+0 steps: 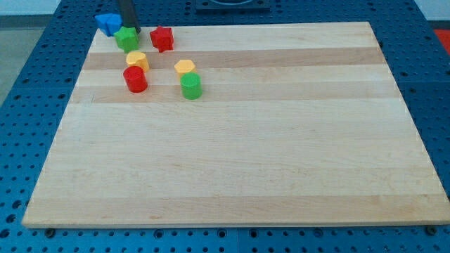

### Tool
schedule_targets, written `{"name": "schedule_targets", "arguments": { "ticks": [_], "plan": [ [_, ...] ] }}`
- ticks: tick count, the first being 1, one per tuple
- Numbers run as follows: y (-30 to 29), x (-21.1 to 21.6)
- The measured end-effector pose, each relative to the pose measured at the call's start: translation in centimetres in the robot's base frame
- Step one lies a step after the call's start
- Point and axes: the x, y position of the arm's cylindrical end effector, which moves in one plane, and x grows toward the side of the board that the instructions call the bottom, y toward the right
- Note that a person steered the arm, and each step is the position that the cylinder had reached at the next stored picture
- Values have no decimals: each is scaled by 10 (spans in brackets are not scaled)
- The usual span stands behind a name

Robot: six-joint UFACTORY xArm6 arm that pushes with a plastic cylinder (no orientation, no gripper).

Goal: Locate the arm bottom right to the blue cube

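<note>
you have no claw on this arm, so there is no clenching or releasing to report, only my tip. the blue cube looks small, rigid and light, likely to slide easily on the smooth wooden desk; if touched, nudge a flat side. it is bright blue, its shape partly hidden, at the desk's top left corner. my tip sits just right of it, touching the green block.

you'll find the blue cube at the counter's top-left corner in the view, partly over its edge, resting flat.
</note>
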Motion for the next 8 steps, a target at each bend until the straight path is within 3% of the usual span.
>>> {"name": "schedule_targets", "arguments": {
  "ticks": [2,6,7,8],
  "plan": [
    [0,61],
    [17,35],
    [0,35],
    [-56,21]
  ]
}}
